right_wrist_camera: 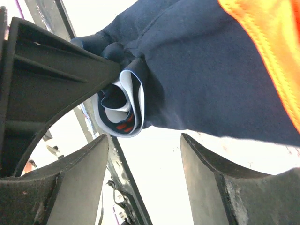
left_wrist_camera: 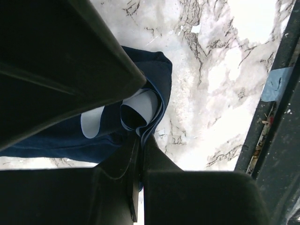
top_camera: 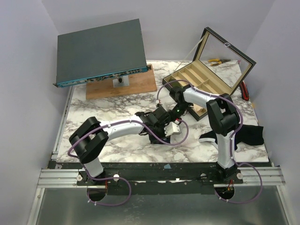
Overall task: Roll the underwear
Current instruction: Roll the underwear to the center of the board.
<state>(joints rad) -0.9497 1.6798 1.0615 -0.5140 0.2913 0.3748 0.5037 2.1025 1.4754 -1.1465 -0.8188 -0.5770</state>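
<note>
The underwear [left_wrist_camera: 157,77] is navy with a white waistband and lies partly rolled on the marble table. In the top view it is a dark bundle [top_camera: 157,138] under both grippers at the table's middle. My left gripper [left_wrist_camera: 140,140] is shut on the end of the roll, with fabric pinched between its fingers. In the right wrist view the navy cloth [right_wrist_camera: 197,70] shows its orange trim [right_wrist_camera: 262,33] and a curled white-edged roll [right_wrist_camera: 122,108]. My right gripper [right_wrist_camera: 144,138] is open and empty just beside the roll. The left gripper's dark finger [right_wrist_camera: 51,79] presses on that roll.
A black cloth with a white edge [top_camera: 248,136] lies at the right by the right arm. An open wooden compartment box [top_camera: 201,84] stands at the back right. A grey network device [top_camera: 101,51] rests on a wooden board [top_camera: 124,84] at the back left. The table's metal front rail [left_wrist_camera: 276,93] is close.
</note>
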